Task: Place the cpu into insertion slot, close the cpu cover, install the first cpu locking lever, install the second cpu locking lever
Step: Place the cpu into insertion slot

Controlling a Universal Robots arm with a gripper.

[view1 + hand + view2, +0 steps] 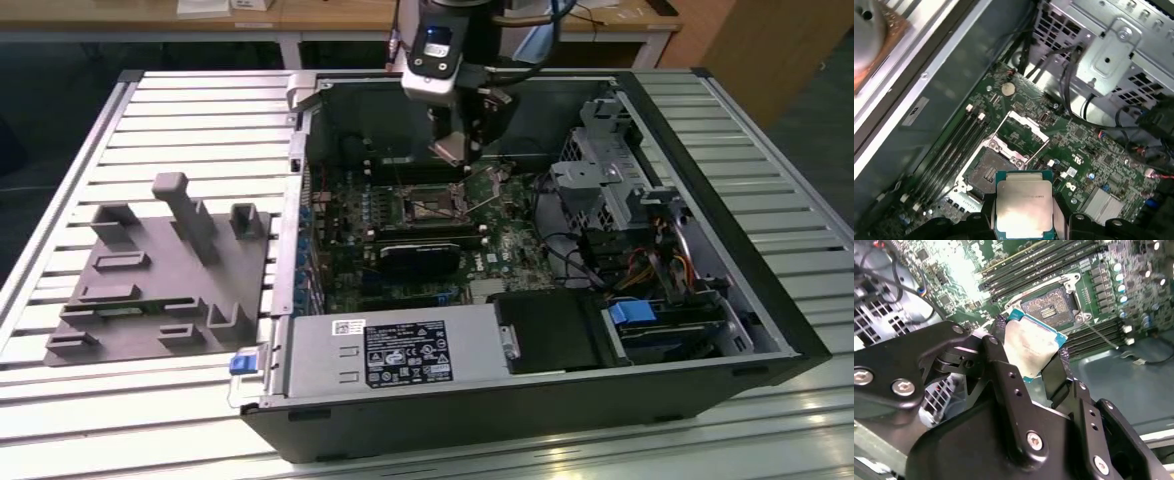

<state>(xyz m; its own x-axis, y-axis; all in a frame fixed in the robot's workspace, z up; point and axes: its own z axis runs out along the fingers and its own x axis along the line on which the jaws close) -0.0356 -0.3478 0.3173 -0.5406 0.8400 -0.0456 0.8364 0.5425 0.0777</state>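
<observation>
Placement step in hand: cpu (1024, 207) is gripped edgewise by the gripper (1030, 342), held above the open insertion slot (985, 172), cpu cover (1021, 131) raised; square alignment judged needed.

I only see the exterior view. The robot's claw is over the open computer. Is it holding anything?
Observer: Yes. In both wrist views the gripper pinches the cpu by two opposite edges.
Operator: Is the little lid over the hole shut?
Observer: No. In the first wrist view the cpu cover is swung open, off the insertion slot.
Operator: Is a chip in there already?
Observer: No. In the second wrist view the slot's dark centre is bare, and the cpu is not seated in it.
</observation>
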